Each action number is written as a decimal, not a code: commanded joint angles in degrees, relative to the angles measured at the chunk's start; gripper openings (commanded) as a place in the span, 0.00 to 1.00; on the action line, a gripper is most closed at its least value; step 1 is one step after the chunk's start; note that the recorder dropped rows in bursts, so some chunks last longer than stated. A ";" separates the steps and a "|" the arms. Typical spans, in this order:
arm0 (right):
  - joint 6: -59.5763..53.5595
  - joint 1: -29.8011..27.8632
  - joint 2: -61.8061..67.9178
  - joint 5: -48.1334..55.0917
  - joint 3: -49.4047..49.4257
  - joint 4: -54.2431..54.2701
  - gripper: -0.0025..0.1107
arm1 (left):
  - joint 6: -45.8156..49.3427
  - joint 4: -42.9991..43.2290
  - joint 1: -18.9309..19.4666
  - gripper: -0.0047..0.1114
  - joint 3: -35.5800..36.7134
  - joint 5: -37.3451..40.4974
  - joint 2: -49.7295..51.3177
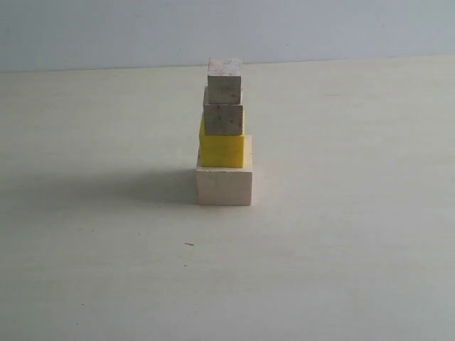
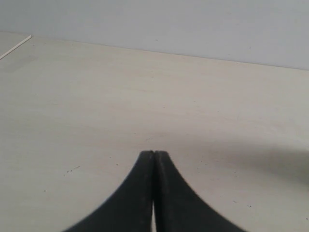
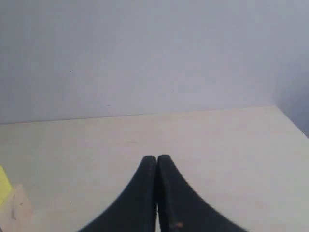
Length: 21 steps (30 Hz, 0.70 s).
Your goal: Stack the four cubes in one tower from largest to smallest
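Tower is up, roughly mid-table and clear of every table edge in view. From the bottom: large pale block [image 1: 225,186], yellow cube [image 1: 221,150], greyish medium cube [image 1: 223,118], smallest cube [image 1: 225,74] on top. Each sits flat on the one below, and the yellow one is shifted slightly toward the block's left side in the exterior view. Nothing touches the stack. Left fingers [image 2: 149,155] are pressed together, empty, over bare table [image 1: 341,234]. Right fingers [image 3: 153,159] are likewise closed on nothing; the right wrist view catches only a sliver of the yellow cube and the block.
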 commanded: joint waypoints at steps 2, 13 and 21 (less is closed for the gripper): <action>-0.24 -0.39 -2.55 -12.38 10.94 0.39 0.02 | 0.08 0.00 -0.22 0.04 0.11 -0.63 -0.30; -0.34 -0.39 -11.29 -23.79 29.35 0.80 0.02 | 0.08 0.00 -0.22 0.04 0.11 -0.63 -0.30; -0.35 -0.25 -11.89 -20.01 30.58 1.21 0.02 | 0.08 0.00 -0.22 0.04 0.11 -0.63 -0.30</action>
